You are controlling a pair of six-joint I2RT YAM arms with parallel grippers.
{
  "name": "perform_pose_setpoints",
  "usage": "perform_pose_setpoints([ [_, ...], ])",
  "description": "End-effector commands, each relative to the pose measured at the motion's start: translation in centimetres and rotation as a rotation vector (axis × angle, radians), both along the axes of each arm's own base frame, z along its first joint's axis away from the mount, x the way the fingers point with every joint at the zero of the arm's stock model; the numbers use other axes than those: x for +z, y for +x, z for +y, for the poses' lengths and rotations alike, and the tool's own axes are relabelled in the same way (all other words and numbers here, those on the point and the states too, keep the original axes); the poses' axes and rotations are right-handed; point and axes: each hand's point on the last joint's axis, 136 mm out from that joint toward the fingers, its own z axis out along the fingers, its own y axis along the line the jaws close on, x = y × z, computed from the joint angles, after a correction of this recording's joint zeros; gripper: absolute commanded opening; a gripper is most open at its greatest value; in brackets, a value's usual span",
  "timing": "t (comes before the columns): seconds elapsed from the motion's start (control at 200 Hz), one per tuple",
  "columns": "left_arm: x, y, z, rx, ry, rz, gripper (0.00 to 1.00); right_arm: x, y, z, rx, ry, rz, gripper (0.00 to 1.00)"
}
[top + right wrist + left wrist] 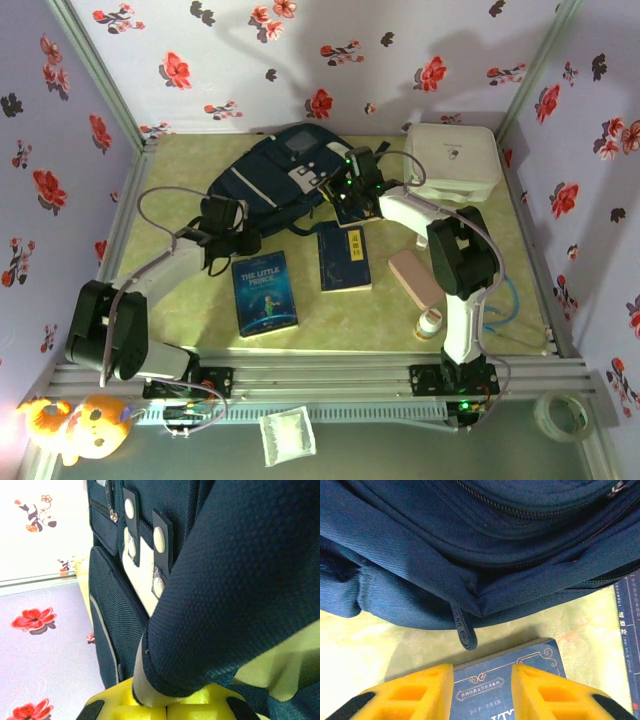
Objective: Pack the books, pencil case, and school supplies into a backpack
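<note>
The left gripper [482, 674] is partly open, and its yellow fingers [427, 690] stand apart with nothing between them. In the left wrist view they hang over the top edge of the "Little Prince" book [540, 655], which lies flat on the table [330, 315]. Just beyond the fingertips a dark zipper pull [464, 630] hangs down from the lower edge of the backpack [470, 545]. The edge of a second book [630, 625] shows at the right of this view.

The right gripper [167, 702] is closed, and it pinches a fold of the navy backpack fabric, with a pale lining at the pinch. Beyond this fold the front of the backpack shows its dark tabs [161, 539].

From above, the backpack [285, 170] lies at the far middle of the table, and the right gripper [350, 175] is at its right side. The two books lie in front of it, side by side. The pencil case [415, 277] lies to the right of them, near a small white bottle [432, 322]. A white box [455, 160] stands at the far right corner.
</note>
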Motion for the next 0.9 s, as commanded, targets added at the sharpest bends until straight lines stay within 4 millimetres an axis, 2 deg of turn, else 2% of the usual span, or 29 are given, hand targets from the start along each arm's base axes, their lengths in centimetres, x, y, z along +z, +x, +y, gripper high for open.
perform_pose_setpoints([
  [0.0, 1.0, 1.8, -0.1, 0.029, 0.014, -0.042, 0.39, 10.1, 0.7, 1.7, 0.043, 0.188, -0.204, 0.00],
  [0.155, 1.3, 2.9, 0.2, 0.049, 0.031, -0.068, 0.39, 11.3, 0.5, 1.6, 0.042, 0.205, -0.222, 0.00],
  [0.235, 1.7, 3.5, 0.4, 0.057, 0.043, -0.083, 0.38, 11.4, 0.4, 1.6, 0.040, 0.206, -0.220, 0.00],
  [0.415, 2.3, 4.3, 0.8, 0.067, 0.067, -0.112, 0.28, 11.3, 0.4, 1.4, 0.037, 0.208, -0.217, 0.00],
  [0.615, 3.2, 4.4, 1.3, 0.076, 0.072, -0.136, 0.23, 10.8, 0.3, 1.3, 0.031, 0.201, -0.206, 0.00],
  [0.76, 2.9, 4.3, 1.8, 0.088, 0.077, -0.131, 0.16, 10.6, 0.4, 1.1, 0.023, 0.200, -0.198, 0.00],
  [0.895, 2.5, 4.3, 2.3, 0.097, 0.087, -0.124, 0.16, 10.8, 0.4, 1.0, 0.022, 0.203, -0.201, 0.00],
])
